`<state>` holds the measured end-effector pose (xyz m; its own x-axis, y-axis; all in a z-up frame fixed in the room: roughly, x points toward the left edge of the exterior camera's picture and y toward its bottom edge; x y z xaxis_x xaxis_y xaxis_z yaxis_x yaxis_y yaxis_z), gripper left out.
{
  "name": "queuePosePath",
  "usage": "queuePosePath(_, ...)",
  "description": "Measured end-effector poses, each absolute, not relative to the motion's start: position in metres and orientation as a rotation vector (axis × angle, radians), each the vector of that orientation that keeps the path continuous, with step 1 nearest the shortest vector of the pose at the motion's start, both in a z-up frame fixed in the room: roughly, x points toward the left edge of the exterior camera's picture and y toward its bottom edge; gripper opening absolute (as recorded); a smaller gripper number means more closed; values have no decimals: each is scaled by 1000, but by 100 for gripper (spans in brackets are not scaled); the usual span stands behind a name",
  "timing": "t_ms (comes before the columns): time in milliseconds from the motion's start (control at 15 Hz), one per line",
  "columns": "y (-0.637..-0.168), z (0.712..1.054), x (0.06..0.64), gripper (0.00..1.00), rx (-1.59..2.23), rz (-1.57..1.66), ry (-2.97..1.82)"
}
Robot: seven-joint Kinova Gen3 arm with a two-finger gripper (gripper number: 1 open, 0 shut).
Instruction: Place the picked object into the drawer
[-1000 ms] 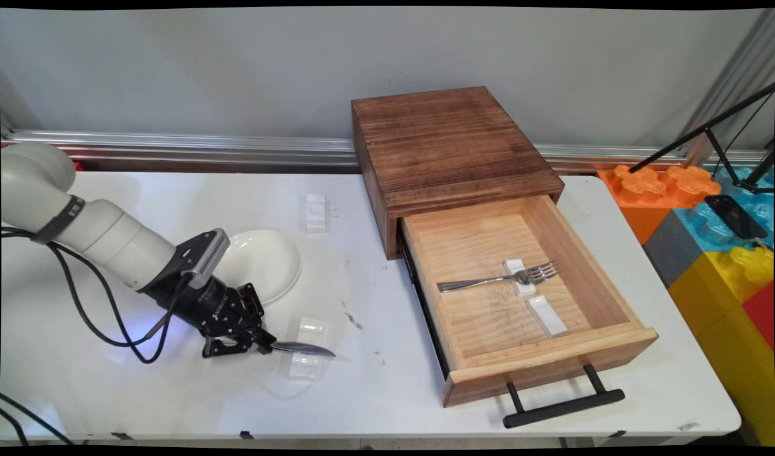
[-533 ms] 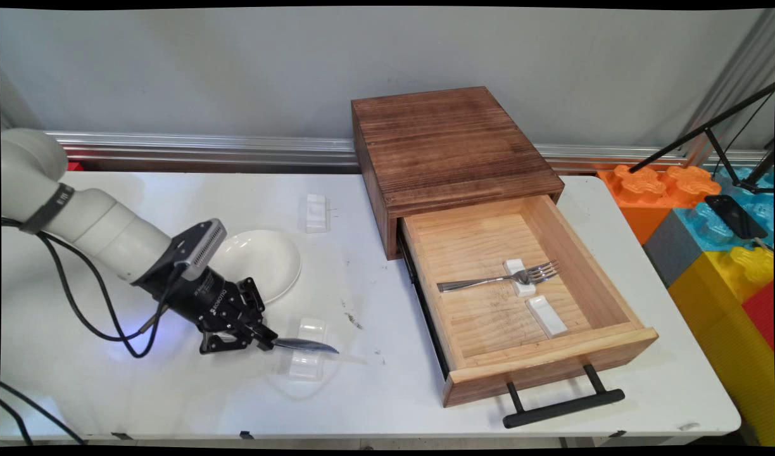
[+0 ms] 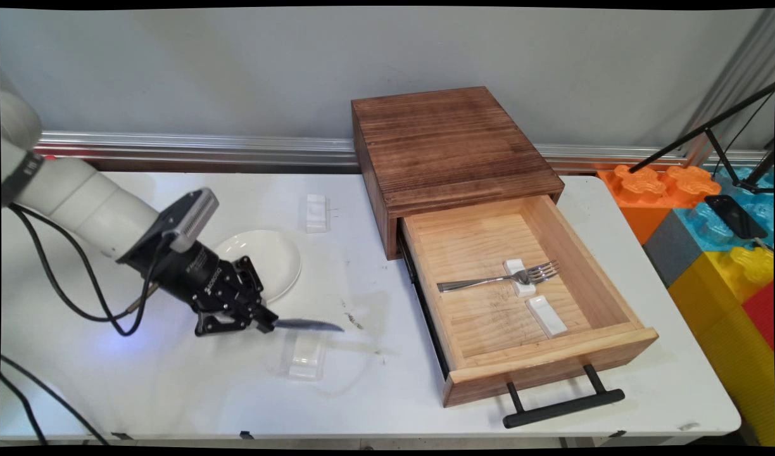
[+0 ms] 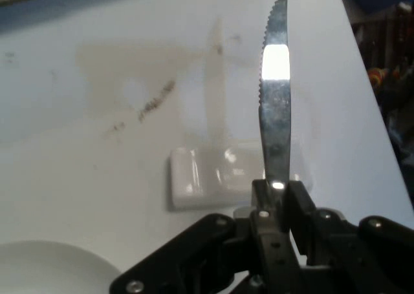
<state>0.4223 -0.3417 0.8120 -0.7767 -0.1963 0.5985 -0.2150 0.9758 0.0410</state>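
At lower left of the main view, the gripper [image 3: 266,326] is clenched on a serrated knife [image 3: 308,325], blade pointing right, held above a small white rest [image 3: 305,356] on the tabletop [image 3: 172,392]. A white plate [image 3: 267,261] lies just behind. Right of centre, an open wooden drawer [image 3: 615,297] holds a fork [image 3: 498,278].

At my three o'clock a wooden drawer box [image 3: 451,145] stands open; its drawer [image 3: 606,278] holds a fork [image 3: 498,278] across a white rest [image 3: 519,286].
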Motion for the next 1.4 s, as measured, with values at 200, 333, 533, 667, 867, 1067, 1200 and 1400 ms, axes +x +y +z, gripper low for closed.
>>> queuePosePath(200,-342,836,412,0,335,71,-2469)
queuePosePath(333,-344,850,403,0,367,88,-2459)
queuePosePath(533,-348,869,386,0,408,100,-2445)
queuePosePath(667,-351,878,373,0,430,100,-2434)
queuePosePath(867,-358,890,350,0,460,97,-2418)
queuePosePath(1067,-367,899,324,0,491,99,-2409)
queuePosePath(1200,-372,903,309,0,507,97,-2406)
queuePosePath(1400,-384,910,278,0,535,86,-2399)
